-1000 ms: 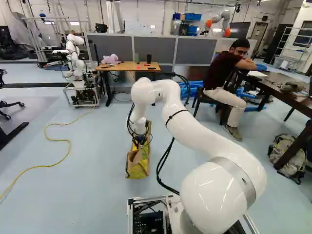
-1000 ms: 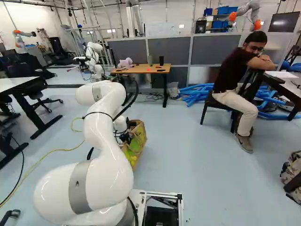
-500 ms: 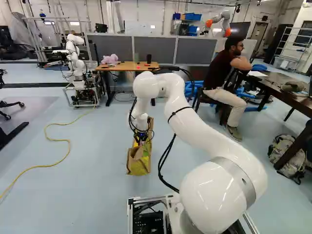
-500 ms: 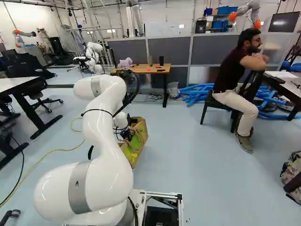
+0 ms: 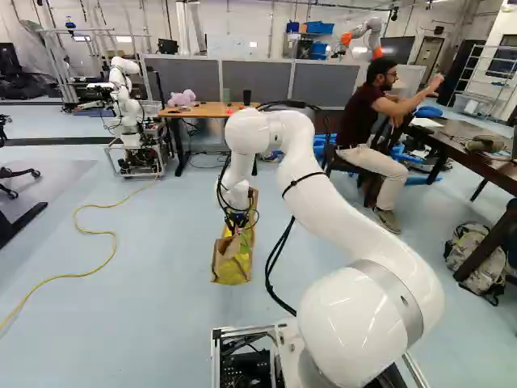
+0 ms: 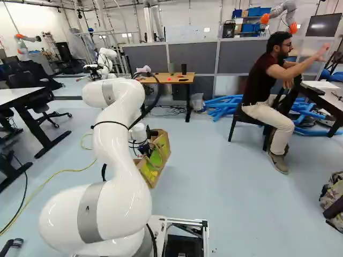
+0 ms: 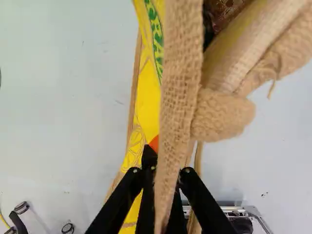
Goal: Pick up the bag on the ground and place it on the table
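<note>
Strap (image 7: 179, 92) pinched in end effector (image 5: 235, 230): clear only in wrist view.

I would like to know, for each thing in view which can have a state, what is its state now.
Gripper: shut on one bag handle.
Bag handle: gripped.
Bag: mouth open, not on the wooden table; cannot tell if it touches the floor.
Wooden table: standing, in use, with a pink plush toy on top.
Yellow cable: loose, uncoiled.
</note>
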